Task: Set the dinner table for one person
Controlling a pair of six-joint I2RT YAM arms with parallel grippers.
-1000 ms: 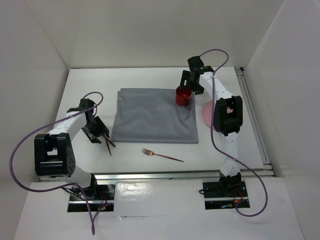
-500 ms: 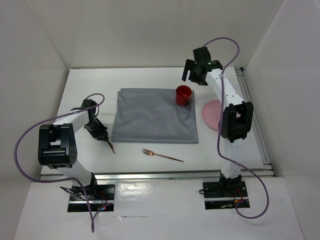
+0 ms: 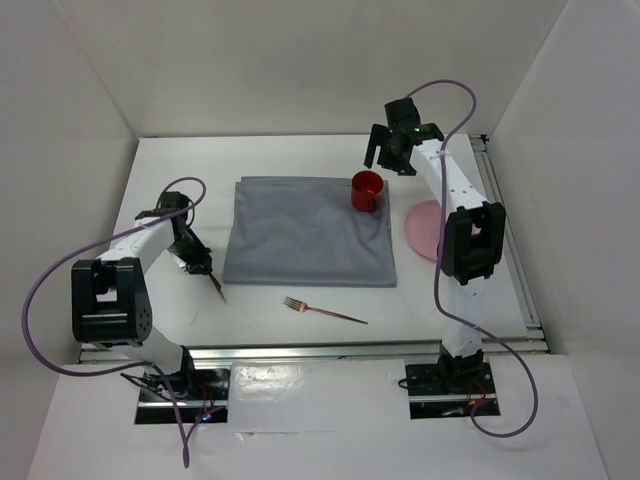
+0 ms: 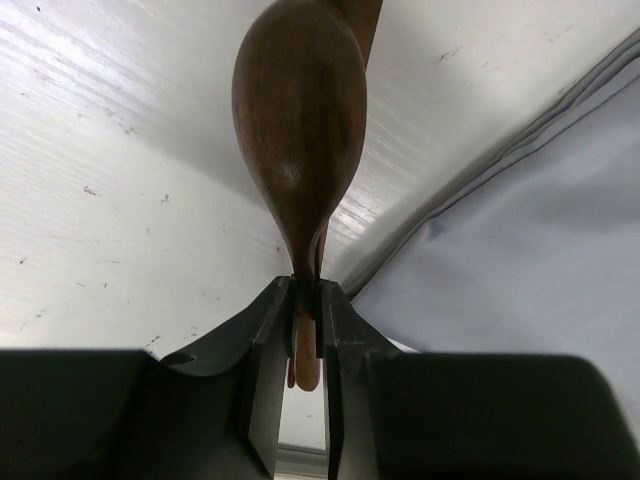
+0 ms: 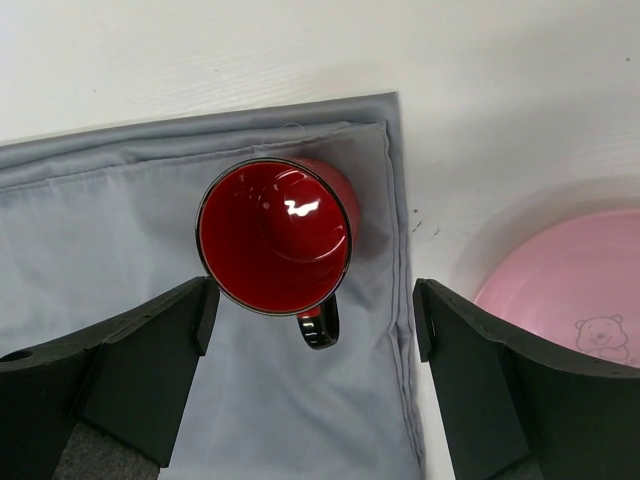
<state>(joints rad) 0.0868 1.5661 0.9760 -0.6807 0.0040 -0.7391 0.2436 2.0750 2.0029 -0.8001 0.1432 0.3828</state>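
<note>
The dinner table (image 3: 180, 170) is the white tabletop. A grey cloth (image 3: 310, 230) lies in its middle. A red mug (image 3: 367, 190) stands upright on the cloth's far right corner, its handle towards me. My right gripper (image 3: 392, 150) is open and empty, above and just beyond the mug (image 5: 275, 235). My left gripper (image 3: 195, 262) is left of the cloth and shut on the handle of a brown wooden spoon (image 3: 214, 285). In the left wrist view the spoon's bowl (image 4: 300, 130) points away over the table, with a second brown strip behind it.
A pink plate (image 3: 425, 228) lies right of the cloth and also shows in the right wrist view (image 5: 570, 290). A copper fork (image 3: 325, 311) lies on the table in front of the cloth. Metal rails run along the near and right table edges.
My right gripper has moved up and back from the mug. My left arm has shifted its pose, and its gripper has closed on the spoon beside the cloth.
</note>
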